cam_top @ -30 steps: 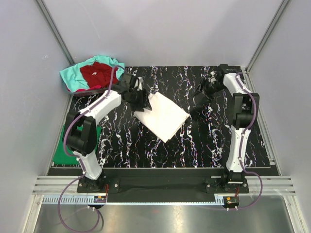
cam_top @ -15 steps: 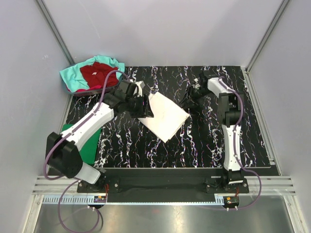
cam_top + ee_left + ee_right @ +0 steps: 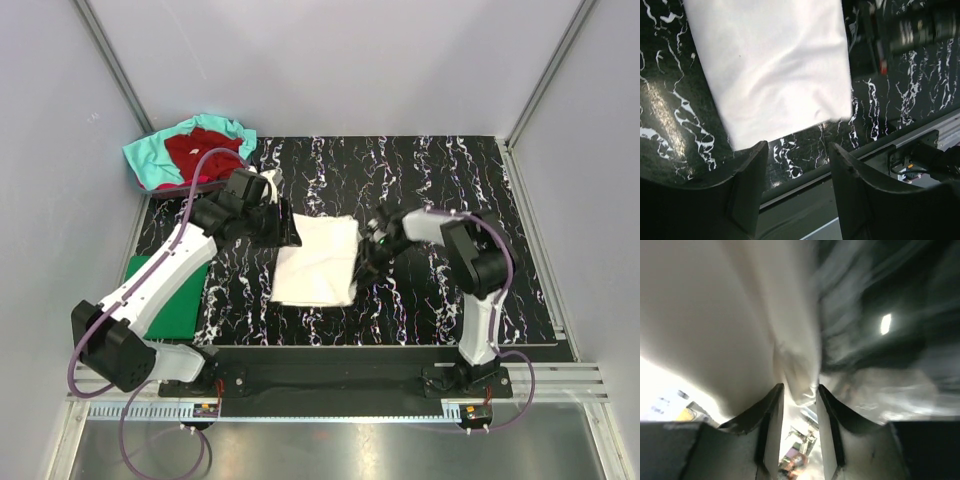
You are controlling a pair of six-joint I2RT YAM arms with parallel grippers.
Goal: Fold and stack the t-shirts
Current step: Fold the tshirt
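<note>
white t-shirt [image 3: 318,262]: folded, mid black marbled table [image 3: 430,300], toward near edge
left gripper [image 3: 282,226]: at its far left corner, jaws spread, nothing between
right gripper [image 3: 366,258]: on its right edge, opening around a cloth fold (blurry view tbh)
far left corner: teal t-shirt [image 3: 150,160] and dark red t-shirt [image 3: 200,148], bunched together
green t-shirt [image 3: 188,305]: left edge, left arm [image 3: 160,280] crossing over it

White t-shirt [image 3: 318,262] folded flat, central

Bare marble tabletop [image 3: 440,290] right of right gripper [image 3: 368,262]; folded white t-shirt [image 3: 318,260] blocks its left; shirt pile [image 3: 190,150] behind left gripper [image 3: 288,228].
</note>
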